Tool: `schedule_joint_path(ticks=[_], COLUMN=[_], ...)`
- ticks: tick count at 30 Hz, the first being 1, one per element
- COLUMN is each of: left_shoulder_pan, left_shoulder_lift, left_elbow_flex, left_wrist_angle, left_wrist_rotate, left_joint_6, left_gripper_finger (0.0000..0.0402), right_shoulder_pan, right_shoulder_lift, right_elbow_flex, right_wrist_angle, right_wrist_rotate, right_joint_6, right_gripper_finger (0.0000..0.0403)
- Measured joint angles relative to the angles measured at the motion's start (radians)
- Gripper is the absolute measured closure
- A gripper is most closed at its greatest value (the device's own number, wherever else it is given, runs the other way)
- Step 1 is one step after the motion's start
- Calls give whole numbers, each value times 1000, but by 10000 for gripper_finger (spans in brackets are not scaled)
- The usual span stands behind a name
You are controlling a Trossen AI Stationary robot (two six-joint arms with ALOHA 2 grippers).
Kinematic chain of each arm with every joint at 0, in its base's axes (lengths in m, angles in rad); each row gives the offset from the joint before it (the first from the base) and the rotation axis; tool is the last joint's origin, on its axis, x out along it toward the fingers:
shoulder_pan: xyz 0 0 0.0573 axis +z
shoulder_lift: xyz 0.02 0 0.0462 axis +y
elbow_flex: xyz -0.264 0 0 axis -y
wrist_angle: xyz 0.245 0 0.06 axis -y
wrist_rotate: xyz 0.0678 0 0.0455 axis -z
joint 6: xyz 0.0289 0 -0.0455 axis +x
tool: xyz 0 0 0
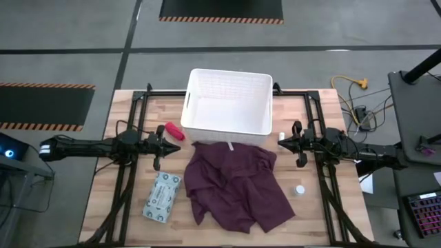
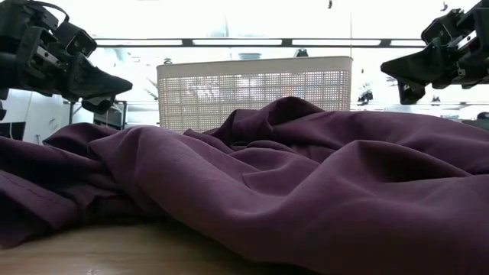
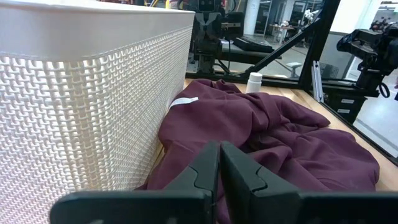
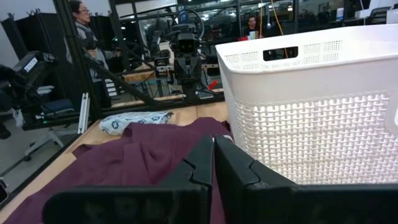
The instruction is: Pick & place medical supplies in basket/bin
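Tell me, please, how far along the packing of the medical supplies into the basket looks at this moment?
Nothing looks done: the white basket appears empty. Nothing is in hand either: the left gripper and right gripper are shut on nothing, beside the basket. Left to move: the red tube, the patterned packet and the two small white bottles, all on the table around the maroon cloth.

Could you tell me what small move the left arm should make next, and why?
Probably open the left pincer and lower it onto the red tube, which lies right beside it on the table. Both pincers are shut and empty, the basket holds nothing yet, and the right pincer waits opposite.
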Motion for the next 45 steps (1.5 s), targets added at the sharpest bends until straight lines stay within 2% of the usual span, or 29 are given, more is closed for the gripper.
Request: schedule_joint_path(ticks=[3,7,12,19,24,29,31,34,37,40,45], left_shoulder_pan=[0,0,0,0,1,1,1,1,1,1,1], left_shoulder_lift=[0,0,0,0,0,0,0,0,0,0,0], left_elbow_flex=[0,0,0,0,0,0,0,0,0,0,0], left_wrist_angle=[0,0,0,0,-3,-7,-6,-7,-7,-7,-7], left_wrist_rotate=[0,0,0,0,-1,-1,-1,-1,-1,-1,-1], left_joint_6=[0,0,0,0,0,0,0,0,0,0,0], left_gripper_finger=[402,402,402,402,402,402,402,402,402,402,402], right_shoulder_pan=[0,0,0,-1,0,0,0,0,0,0,0], right_shoulder_lift=[0,1,3,12,63,141,178,250,342,443,616], right_elbow_flex=[0,0,0,3,36,155,237,373,490,567,603], right_wrist_angle=[13,7,7,-57,-84,-93,-166,-402,-657,-826,-892], right_wrist_rotate=[-1,-35,70,276,300,298,302,367,440,476,475], right_joint_6=[41,398,582,781,822,746,696,705,743,829,949], right_gripper_finger=[394,394,394,380,338,277,253,230,224,223,223])
